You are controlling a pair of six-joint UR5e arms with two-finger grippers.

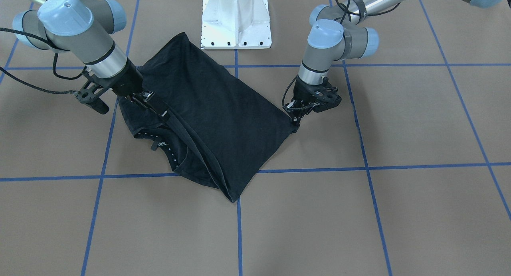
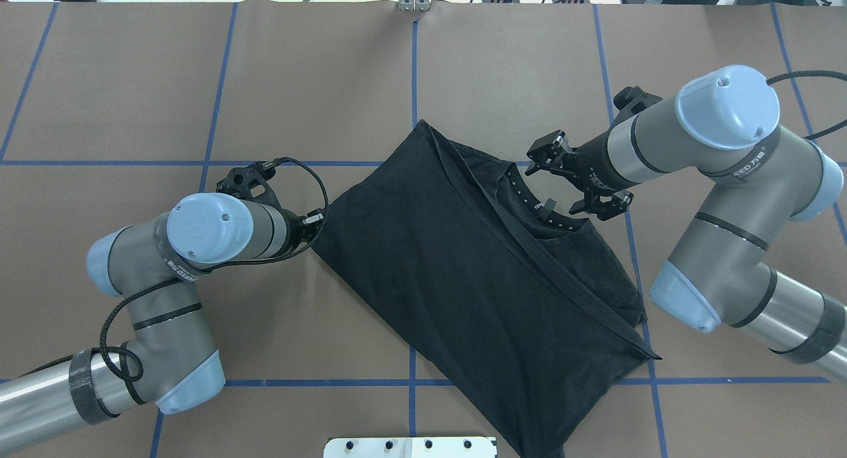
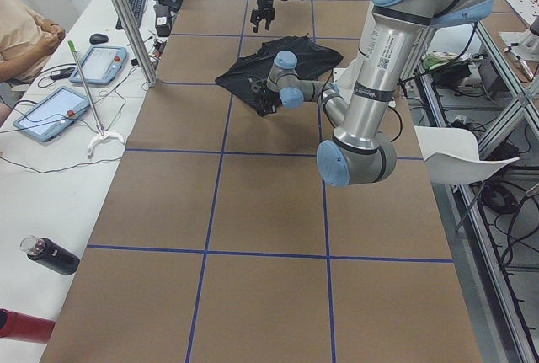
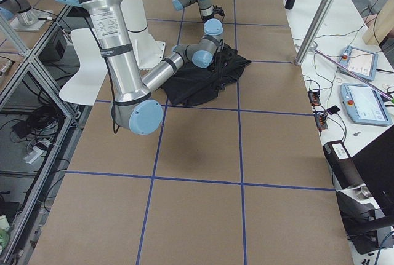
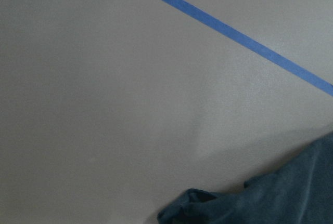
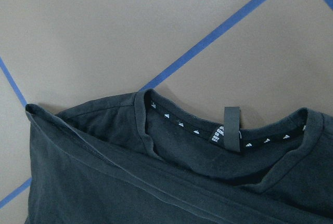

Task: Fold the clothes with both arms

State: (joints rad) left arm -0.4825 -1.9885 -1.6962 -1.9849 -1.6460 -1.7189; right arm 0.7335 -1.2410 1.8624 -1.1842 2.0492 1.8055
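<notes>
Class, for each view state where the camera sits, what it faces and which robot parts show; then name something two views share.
Front-facing: across table, looking down at T-shirt; left arm, right arm, pedestal.
Overhead: behind robot, looking down; both arms.
Exterior left: table's end; left arm nearest.
Exterior right: opposite end; right arm nearest.
Left wrist: faces table, shirt edge; no arm.
Right wrist: faces collar; no arm.
Shared: collar loop, overhead and right wrist.
</notes>
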